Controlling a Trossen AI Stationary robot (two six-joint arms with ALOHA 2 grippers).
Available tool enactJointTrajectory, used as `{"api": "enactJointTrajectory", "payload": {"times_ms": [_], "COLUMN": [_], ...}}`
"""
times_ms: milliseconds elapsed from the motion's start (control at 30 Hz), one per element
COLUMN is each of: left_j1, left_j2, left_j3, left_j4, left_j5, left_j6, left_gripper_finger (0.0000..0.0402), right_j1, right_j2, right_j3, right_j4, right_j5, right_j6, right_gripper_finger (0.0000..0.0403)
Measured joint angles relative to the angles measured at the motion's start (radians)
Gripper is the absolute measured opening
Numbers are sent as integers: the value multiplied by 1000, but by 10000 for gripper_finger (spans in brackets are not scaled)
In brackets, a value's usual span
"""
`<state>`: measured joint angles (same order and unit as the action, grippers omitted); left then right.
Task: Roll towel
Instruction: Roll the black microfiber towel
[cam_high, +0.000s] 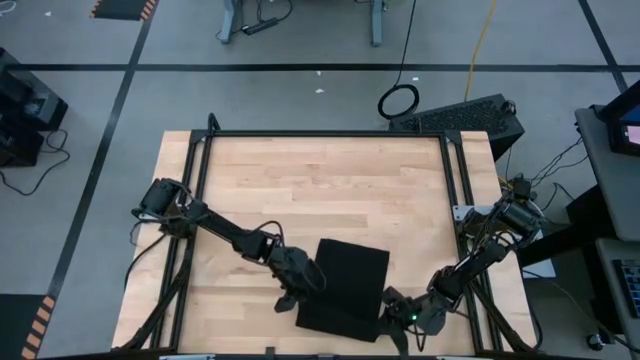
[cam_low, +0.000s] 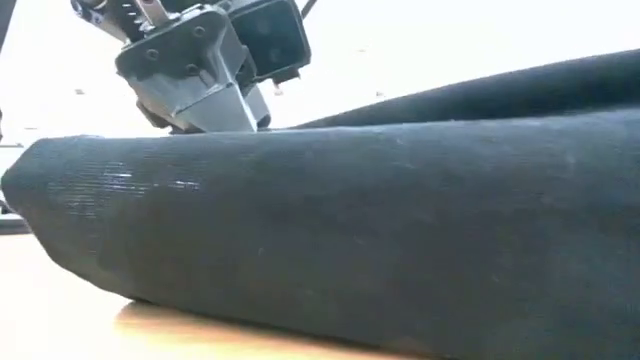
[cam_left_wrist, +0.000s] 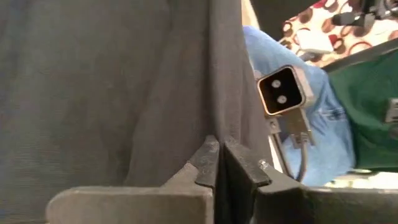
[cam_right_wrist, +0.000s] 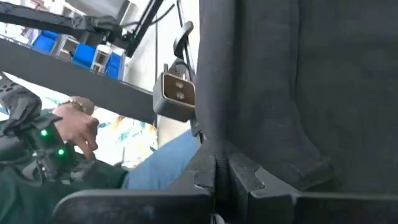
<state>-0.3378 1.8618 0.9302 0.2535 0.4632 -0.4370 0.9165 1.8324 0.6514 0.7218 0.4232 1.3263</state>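
Observation:
The black towel (cam_high: 345, 280) lies on the wooden table near its front edge. Its near part (cam_high: 335, 318) is doubled over into a thick band, which fills the low view as a dark roll (cam_low: 330, 230) resting on the wood. My left gripper (cam_high: 298, 292) is shut on the towel's left side. My right gripper (cam_high: 392, 306) is shut on its right side, near the front corner. Each wrist view shows the fixed low camera beyond the cloth. My left gripper pinches a ridge of the towel's left edge (cam_left_wrist: 216, 138) between its two fingers. The fingers come from the table's left, slanting down. The cloth rises from the fingers in a pulled-up crease; one layer or several, I cannot tell. My right gripper pinches the towel's right edge (cam_right_wrist: 219, 149) between its two fingers. It comes from the table's right, slanting slightly down. A fold of cloth stands up from the fingers; the number of layers does not show.
Black frame rails (cam_high: 320, 134) run along the table's far and side edges. Bare wood (cam_high: 320, 190) stretches behind the towel. A person in blue trousers (cam_left_wrist: 292, 68) stands beyond the table, a hand (cam_right_wrist: 78, 124) on a controller.

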Motion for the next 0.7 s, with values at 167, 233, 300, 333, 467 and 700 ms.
{"api": "enactJointTrajectory", "payload": {"times_ms": [167, 233, 300, 333, 467, 700], "left_j1": [1, 1, 1, 1, 4, -65], "left_j2": [3, 2, 2, 2, 2, 2], "left_j3": [-5, -5, -5, -5, -4, -2], "left_j4": [-28, -29, -35, -36, 14, 95], "left_j5": [-48, -100, -144, -162, -177, -174], "left_j6": [2, 9, 30, 41, 58, 140], "left_gripper_finger": [51, 65, 81, 88, 115, 149], "right_j1": [5, 4, 4, 4, -4, -5], "right_j2": [-1, -2, -2, -2, -2, -2], "right_j3": [0, 1, 2, 2, 4, 4], "right_j4": [-59, -67, -71, -72, -91, -105], "right_j5": [-66, -79, -72, -70, -67, -59], "right_j6": [46, 64, 73, 73, 90, 103], "right_gripper_finger": [6, 11, 20, 25, 40, 43]}}
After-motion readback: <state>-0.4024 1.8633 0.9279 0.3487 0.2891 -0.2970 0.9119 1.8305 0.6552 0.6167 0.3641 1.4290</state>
